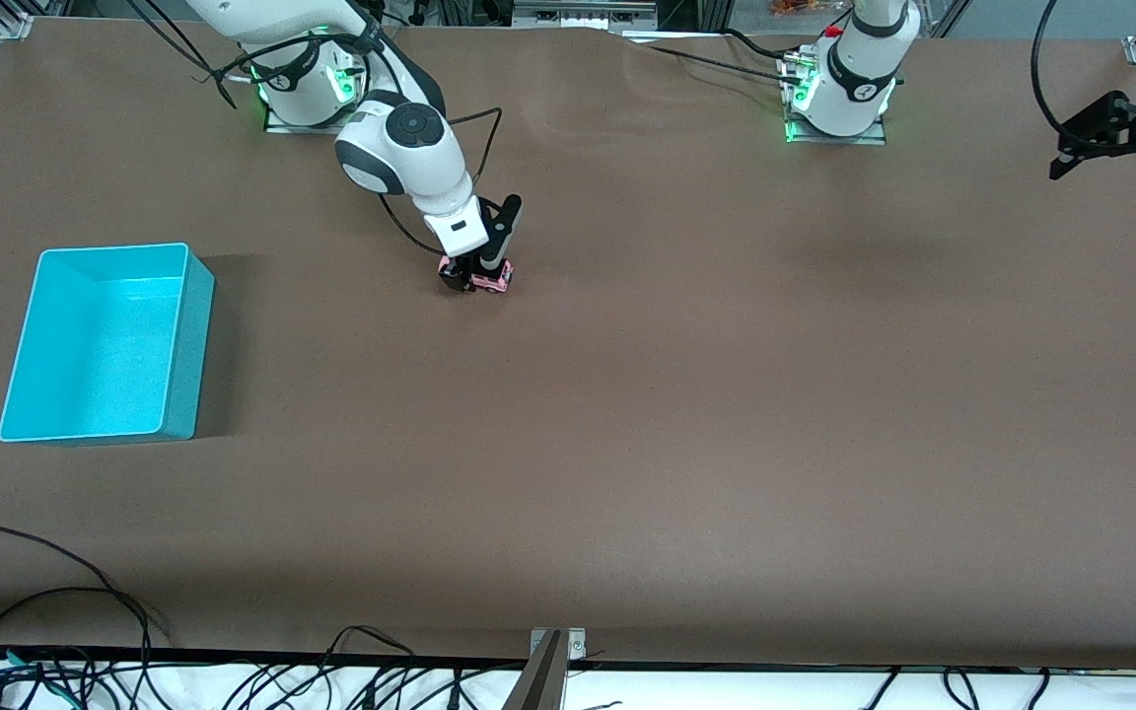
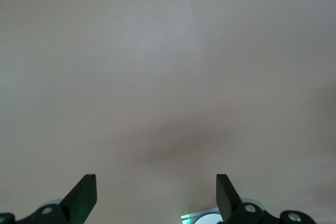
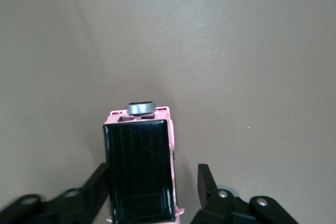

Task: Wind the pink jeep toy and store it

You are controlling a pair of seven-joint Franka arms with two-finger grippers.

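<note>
Pink jeep toy (image 3: 140,174) upright between right hand (image 3: 152,184) fingers.

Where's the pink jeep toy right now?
The pink jeep toy sits on the table, between the open fingers of the right gripper, toward the right arm's end and farther from the front camera than the turquoise bin.

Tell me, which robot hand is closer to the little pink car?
The right one. The right gripper is down around the pink jeep toy, a finger on each side with a gap showing. The left gripper waits open in the air at the left arm's end of the table.
</note>
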